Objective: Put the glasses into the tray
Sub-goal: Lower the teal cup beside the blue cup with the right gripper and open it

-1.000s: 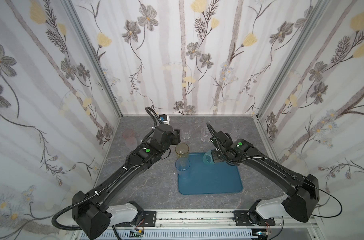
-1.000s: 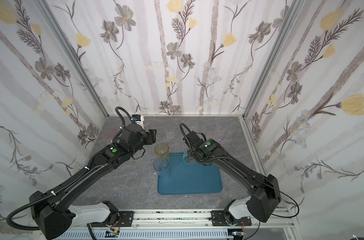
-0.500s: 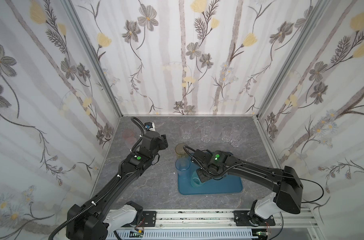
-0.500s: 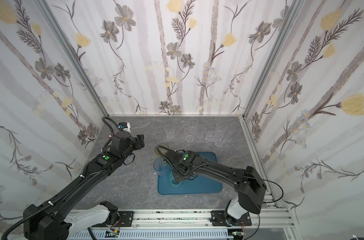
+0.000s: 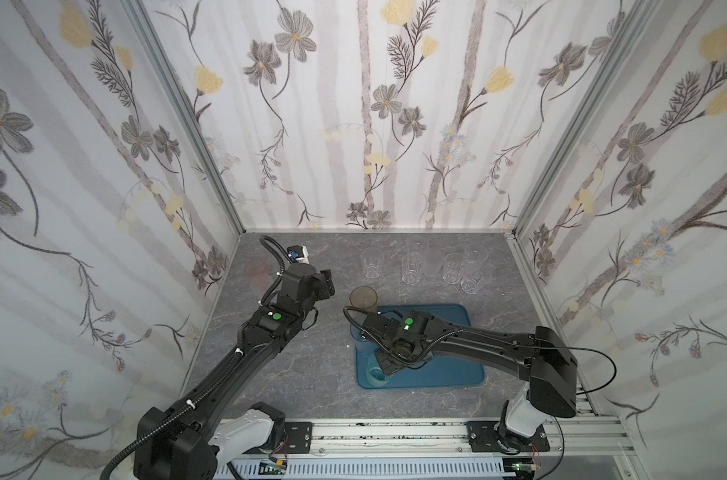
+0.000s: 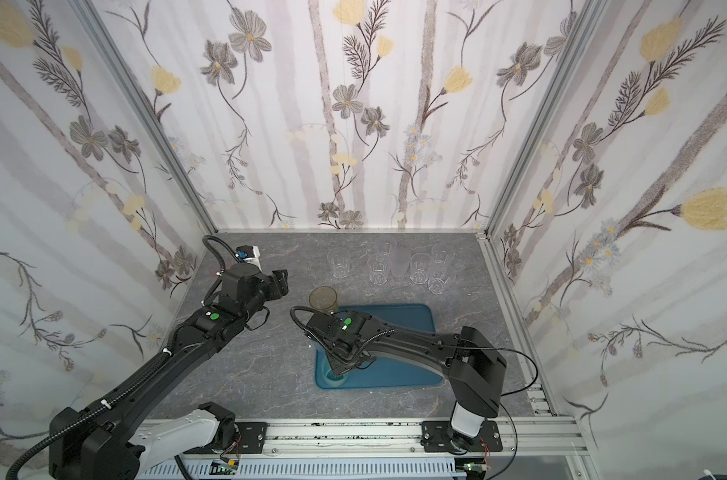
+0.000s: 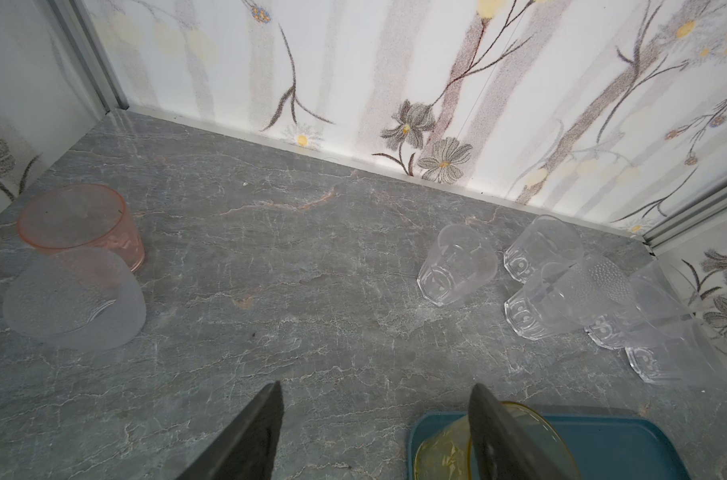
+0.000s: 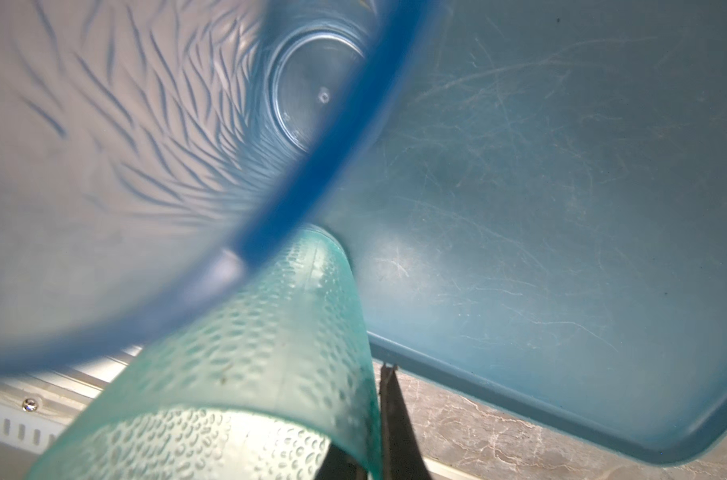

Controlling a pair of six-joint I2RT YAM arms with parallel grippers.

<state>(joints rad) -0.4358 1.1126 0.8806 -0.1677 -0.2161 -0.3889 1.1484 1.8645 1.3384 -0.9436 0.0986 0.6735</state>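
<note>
Grey marble tabletop (image 5: pixel 303 374), teal tray (image 5: pixel 436 378), floral walls (image 5: pixel 353 104)

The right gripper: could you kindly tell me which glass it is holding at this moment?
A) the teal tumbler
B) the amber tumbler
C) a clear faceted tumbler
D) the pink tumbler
A: in the right wrist view the right gripper is shut on the dotted wall of the teal tumbler, above the tray, while the amber tumbler stands ungripped in a top view.
</note>
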